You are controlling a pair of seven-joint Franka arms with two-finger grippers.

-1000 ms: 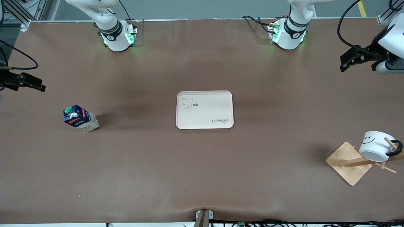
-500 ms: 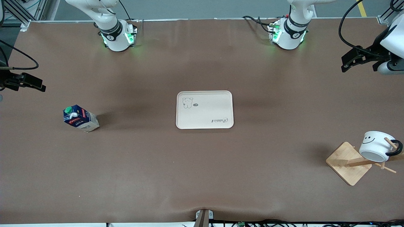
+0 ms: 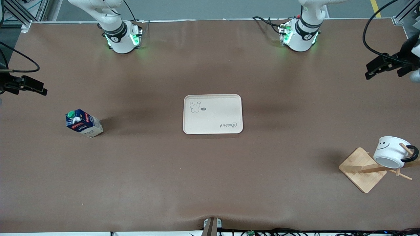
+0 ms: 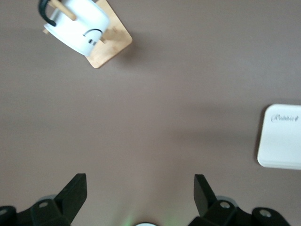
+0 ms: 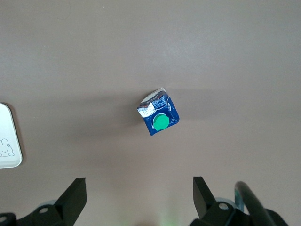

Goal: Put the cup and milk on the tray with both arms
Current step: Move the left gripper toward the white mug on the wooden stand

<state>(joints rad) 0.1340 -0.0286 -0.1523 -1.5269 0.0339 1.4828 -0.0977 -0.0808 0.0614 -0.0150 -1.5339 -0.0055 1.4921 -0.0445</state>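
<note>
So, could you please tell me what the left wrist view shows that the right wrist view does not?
Only the left wrist view shows the cup, hanging by its handle on a peg of the wooden rack, plus the open left gripper over bare table. Only the right wrist view shows the milk, standing upright on the table, with the open right gripper above the brown surface beside it. Both share the brown table and an edge of the tray, with nothing visible on the part in view.
</note>
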